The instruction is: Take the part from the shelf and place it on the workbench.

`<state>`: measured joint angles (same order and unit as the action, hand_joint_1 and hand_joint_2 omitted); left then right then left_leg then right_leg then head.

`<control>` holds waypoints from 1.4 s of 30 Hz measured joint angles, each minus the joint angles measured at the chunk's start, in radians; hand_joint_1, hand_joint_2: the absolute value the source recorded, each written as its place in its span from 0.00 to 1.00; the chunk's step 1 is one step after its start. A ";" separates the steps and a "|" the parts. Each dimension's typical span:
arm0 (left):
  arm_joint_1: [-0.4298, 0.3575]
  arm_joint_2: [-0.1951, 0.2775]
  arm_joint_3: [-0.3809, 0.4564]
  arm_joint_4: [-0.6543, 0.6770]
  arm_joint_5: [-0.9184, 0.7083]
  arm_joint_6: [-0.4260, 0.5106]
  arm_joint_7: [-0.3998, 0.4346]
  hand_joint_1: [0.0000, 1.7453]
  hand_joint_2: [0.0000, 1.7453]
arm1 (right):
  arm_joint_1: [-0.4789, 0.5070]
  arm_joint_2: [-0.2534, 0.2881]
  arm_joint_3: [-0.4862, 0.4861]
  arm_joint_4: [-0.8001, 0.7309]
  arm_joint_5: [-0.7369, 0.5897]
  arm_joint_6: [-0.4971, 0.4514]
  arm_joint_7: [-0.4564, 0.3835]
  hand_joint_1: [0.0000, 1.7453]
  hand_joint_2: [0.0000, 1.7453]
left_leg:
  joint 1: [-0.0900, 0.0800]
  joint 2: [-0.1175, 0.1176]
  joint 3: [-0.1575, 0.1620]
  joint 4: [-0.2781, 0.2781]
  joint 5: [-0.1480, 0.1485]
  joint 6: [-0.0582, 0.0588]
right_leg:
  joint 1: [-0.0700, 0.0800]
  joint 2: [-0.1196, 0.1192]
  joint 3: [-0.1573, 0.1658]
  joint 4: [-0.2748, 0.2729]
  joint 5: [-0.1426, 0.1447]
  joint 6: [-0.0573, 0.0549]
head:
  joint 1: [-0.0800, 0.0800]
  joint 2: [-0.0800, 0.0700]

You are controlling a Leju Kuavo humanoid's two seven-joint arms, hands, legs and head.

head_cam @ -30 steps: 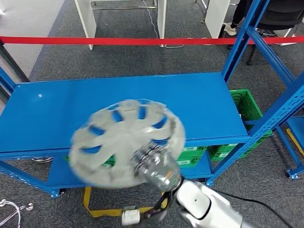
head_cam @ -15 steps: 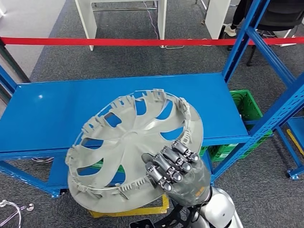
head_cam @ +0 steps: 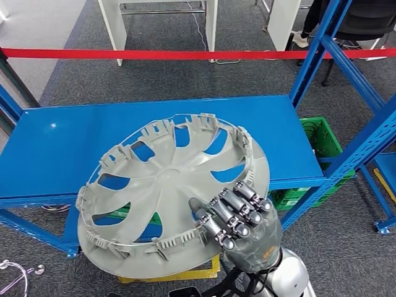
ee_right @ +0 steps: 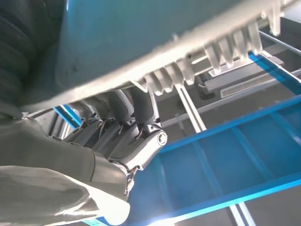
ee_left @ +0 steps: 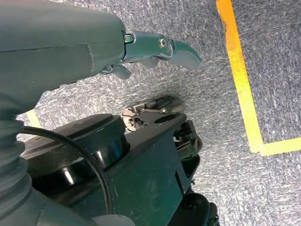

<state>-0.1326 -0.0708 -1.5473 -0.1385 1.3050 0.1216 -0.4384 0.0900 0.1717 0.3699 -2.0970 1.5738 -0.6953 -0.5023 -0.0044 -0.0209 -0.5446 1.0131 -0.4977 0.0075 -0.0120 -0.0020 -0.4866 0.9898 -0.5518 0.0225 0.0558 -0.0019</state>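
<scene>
At the near rim of the grey wheel cover [head_cam: 170,195], the right hand's [head_cam: 242,226] fingers [head_cam: 229,213] curl over the edge onto the ribbed inner face, with the palm beneath; the right wrist view shows dark fingers [ee_right: 120,136] pressed up against the underside of the rim, so the hand grips the part at one edge. Outward from the fingers, the cover spreads away from the hand, inner side up, its clip tabs ringing the rim and blue showing through the spoke openings. It hangs tilted, the far edge higher, over the front edge of the blue shelf [head_cam: 65,148]; whether any part of it touches the surface cannot be told. Beyond the shelf run a red barrier tape [head_cam: 140,54] and grey carpet; off to the hand's outer side stands a blue shelf frame [head_cam: 354,124] with a green crate [head_cam: 322,139] low behind it.

The left hand [ee_left: 156,47] hangs over the carpet beside a yellow floor line [ee_left: 245,89], holding nothing; how its fingers are set cannot be told.

The carry looks only just begun and the placing is still to come. The next move likely calls for keeping hold of the cover and moving away from the shelf towards the workbench.
</scene>
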 joint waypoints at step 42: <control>0.002 0.015 0.001 0.002 -0.061 0.069 0.209 0.00 1.00 | 0.034 0.001 -0.008 -0.030 -0.001 0.001 0.041 1.00 1.00 | -0.002 0.010 -0.076 0.130 -0.072 -0.026 | -0.010 -0.004 -0.060 0.029 0.037 -0.030 | -0.005 0.000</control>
<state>-0.1310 -0.0553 -1.5462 -0.1366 1.2443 0.1905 -0.2291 0.1237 0.1729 0.3616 -2.1267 1.5732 -0.6943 -0.4610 -0.0060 -0.0112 -0.6206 1.1427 -0.5700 -0.0184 -0.0220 -0.0059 -0.5468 1.0192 -0.5148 -0.0077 0.0505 -0.0019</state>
